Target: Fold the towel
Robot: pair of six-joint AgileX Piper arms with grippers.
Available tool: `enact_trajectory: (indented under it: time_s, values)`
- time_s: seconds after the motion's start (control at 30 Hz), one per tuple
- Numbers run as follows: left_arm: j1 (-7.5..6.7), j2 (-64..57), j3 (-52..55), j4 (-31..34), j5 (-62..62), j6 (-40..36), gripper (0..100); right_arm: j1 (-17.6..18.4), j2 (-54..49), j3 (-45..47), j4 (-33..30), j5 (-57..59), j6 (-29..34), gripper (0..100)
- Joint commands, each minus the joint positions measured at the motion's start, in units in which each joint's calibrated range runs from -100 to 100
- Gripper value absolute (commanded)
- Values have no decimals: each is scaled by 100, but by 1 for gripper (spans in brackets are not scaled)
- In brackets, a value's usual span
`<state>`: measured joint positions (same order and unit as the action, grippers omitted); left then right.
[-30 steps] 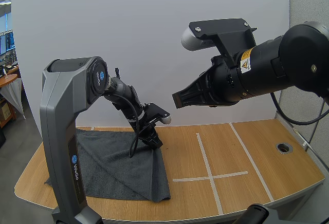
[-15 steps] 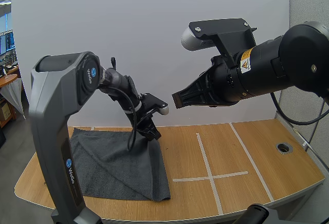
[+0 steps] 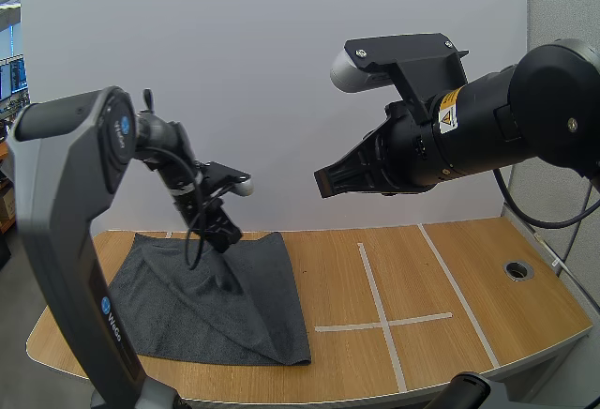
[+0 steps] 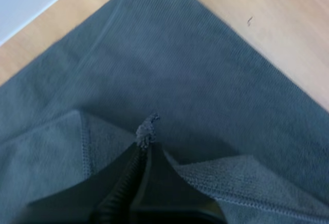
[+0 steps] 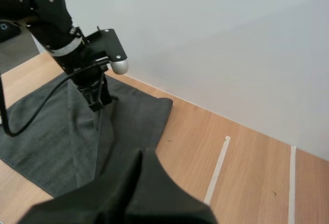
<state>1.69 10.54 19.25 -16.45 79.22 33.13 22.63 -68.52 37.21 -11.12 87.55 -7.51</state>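
The left gripper [image 3: 226, 237], clamped on a corner of the grey towel [image 3: 187, 310], should carry it left and match edges; the right gripper [image 3: 323, 182] hangs closed, empty.

left jaws: swung leftward | towel [image 3: 234, 315]: pinched corner dragged left, ridge now mid-cloth

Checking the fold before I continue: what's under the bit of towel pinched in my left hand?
The left hand pinches a tuft of the towel, tented over its flat layer on the table. What lies beneath the tented cloth is more of the towel.
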Motion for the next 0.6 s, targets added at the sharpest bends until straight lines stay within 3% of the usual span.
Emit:
enact_trajectory:
  time_s: [0.0,0.3,0.57]
  values:
    - [337,-634,608,70,163,129,0,-22,-64,-9,-12,-102,-31,0]
    - [829,-1347,1302,221,163,143,0,-22,-64,-9,-12,-102,-31,0]
    - [1392,-1513,1723,241,184,285,0,-22,-64,-9,-12,-102,-31,0]
